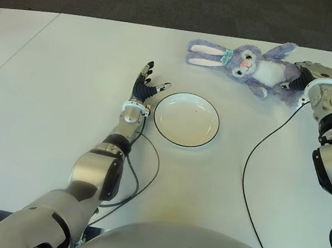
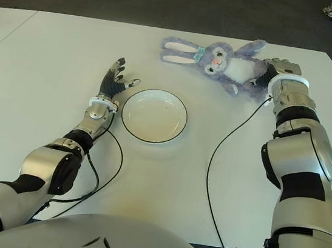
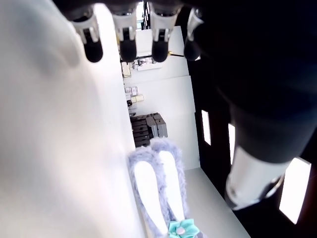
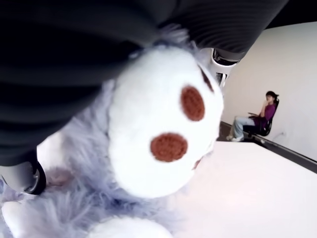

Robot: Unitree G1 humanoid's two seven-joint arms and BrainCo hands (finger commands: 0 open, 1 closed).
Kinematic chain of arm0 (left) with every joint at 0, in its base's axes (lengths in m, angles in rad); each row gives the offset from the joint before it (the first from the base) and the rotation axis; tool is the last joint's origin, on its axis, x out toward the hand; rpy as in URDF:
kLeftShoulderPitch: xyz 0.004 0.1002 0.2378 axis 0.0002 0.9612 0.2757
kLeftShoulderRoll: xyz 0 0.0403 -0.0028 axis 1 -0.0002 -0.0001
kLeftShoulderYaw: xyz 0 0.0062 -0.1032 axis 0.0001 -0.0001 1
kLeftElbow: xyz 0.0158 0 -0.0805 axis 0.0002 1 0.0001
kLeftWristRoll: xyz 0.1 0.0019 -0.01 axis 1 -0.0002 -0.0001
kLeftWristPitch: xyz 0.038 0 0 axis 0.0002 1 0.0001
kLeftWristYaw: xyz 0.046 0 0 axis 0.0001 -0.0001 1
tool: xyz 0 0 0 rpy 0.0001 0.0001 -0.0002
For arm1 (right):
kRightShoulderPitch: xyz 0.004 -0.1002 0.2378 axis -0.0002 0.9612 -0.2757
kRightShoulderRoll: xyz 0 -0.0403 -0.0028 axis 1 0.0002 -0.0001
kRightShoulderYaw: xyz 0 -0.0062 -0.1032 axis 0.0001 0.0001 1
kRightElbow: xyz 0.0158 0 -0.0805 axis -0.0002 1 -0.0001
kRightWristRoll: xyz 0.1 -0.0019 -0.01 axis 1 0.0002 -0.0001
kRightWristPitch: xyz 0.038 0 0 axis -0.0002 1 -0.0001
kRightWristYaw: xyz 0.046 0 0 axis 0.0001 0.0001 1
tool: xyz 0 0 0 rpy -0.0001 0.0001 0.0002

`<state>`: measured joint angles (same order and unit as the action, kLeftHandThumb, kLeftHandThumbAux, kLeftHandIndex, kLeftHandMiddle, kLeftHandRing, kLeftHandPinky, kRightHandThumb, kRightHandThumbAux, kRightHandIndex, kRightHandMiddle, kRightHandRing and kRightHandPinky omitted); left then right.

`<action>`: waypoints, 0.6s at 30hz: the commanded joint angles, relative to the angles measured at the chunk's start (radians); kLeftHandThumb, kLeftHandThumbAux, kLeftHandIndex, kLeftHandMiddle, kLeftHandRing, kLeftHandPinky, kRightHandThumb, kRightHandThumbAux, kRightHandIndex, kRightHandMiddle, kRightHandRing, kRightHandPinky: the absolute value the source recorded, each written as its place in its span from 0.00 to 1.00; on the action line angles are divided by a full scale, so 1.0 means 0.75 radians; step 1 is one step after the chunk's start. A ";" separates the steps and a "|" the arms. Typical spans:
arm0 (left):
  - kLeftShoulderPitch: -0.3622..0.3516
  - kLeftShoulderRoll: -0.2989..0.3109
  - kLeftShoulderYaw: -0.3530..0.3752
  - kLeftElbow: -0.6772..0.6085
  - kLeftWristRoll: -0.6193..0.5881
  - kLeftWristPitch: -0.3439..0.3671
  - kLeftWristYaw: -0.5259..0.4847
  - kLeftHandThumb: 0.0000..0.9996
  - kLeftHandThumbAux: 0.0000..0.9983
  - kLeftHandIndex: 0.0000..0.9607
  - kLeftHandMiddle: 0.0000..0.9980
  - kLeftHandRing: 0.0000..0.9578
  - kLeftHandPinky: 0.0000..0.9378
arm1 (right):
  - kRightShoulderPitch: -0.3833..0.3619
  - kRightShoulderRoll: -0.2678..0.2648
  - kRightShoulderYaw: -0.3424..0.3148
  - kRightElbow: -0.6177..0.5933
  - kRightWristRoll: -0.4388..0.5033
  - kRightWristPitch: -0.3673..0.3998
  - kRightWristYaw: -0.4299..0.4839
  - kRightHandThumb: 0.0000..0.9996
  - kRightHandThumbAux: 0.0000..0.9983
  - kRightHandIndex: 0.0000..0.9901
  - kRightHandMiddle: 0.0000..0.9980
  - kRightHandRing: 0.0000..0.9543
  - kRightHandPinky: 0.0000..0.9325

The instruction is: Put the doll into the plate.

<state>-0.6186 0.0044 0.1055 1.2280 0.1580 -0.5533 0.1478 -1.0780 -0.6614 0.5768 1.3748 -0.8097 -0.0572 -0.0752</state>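
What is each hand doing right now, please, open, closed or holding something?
Left hand: open, fingers spread, holding nothing, left of the plate.
Right hand: open, at the doll at the table's far side.

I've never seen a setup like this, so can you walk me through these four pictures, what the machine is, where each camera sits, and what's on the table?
This is a humanoid robot with two arms ending in fingered hands. The two wide pictures come from a pair of cameras on its head, looking down at a white table. The other two come from small cameras on its wrists, so they look odd and very close.

On the table lie an empty white plate with a dark rim and a purple stuffed bunny doll, on its back at the far side. A black cable also runs across the table.

The right hand is on the doll's lower body; its wrist view is filled with fur and a white paw, and the fingers are still open. The left hand shows just left of the plate, fingers straight and holding nothing.
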 commanded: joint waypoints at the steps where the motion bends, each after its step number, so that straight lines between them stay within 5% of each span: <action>1: 0.249 -0.067 -0.007 0.173 0.004 0.156 -0.025 0.00 0.77 0.02 0.05 0.05 0.07 | -0.033 0.037 0.017 0.008 -0.022 0.015 -0.023 0.35 0.51 0.00 0.04 0.07 0.14; 2: 0.248 -0.068 -0.007 0.173 0.003 0.157 -0.025 0.00 0.77 0.02 0.05 0.05 0.07 | -0.035 0.038 0.016 0.008 -0.022 0.017 -0.028 0.35 0.53 0.01 0.05 0.08 0.16; 3: 0.247 -0.069 -0.006 0.173 0.002 0.158 -0.024 0.00 0.78 0.02 0.05 0.05 0.07 | -0.036 0.039 0.015 0.008 -0.022 0.019 -0.031 0.35 0.55 0.07 0.21 0.28 0.35; 4: 0.249 -0.071 -0.004 0.176 0.001 0.166 -0.026 0.00 0.78 0.01 0.05 0.05 0.08 | -0.039 0.041 0.013 0.009 -0.019 0.022 -0.033 0.36 0.56 0.09 0.25 0.33 0.40; 5: 0.251 -0.073 -0.003 0.178 0.000 0.171 -0.028 0.00 0.78 0.01 0.05 0.05 0.08 | -0.040 0.043 0.011 0.009 -0.018 0.024 -0.034 0.37 0.57 0.18 0.42 0.48 0.57; 8: 0.251 -0.078 0.008 0.176 -0.012 0.160 -0.036 0.00 0.79 0.01 0.05 0.05 0.08 | -0.035 0.059 -0.002 0.011 -0.005 0.031 -0.045 0.38 0.58 0.26 0.50 0.56 0.65; 9: 0.251 -0.079 0.011 0.175 -0.016 0.155 -0.038 0.00 0.79 0.02 0.05 0.05 0.09 | -0.033 0.066 -0.006 0.012 0.000 0.034 -0.050 0.60 0.68 0.38 0.55 0.61 0.68; 10: 0.251 -0.080 0.013 0.175 -0.018 0.152 -0.039 0.00 0.79 0.02 0.05 0.06 0.09 | -0.031 0.069 -0.009 0.012 0.002 0.035 -0.053 0.66 0.71 0.41 0.56 0.62 0.69; 18: 0.249 -0.082 -0.001 0.173 0.001 0.147 -0.014 0.00 0.76 0.04 0.06 0.06 0.08 | 0.051 0.128 -0.083 0.009 0.073 0.027 -0.202 0.70 0.71 0.44 0.71 0.75 0.82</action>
<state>-0.6187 -0.0011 0.1096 1.2280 0.1557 -0.5531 0.1479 -1.0911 -0.6112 0.5491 1.3756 -0.7926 -0.0386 -0.1753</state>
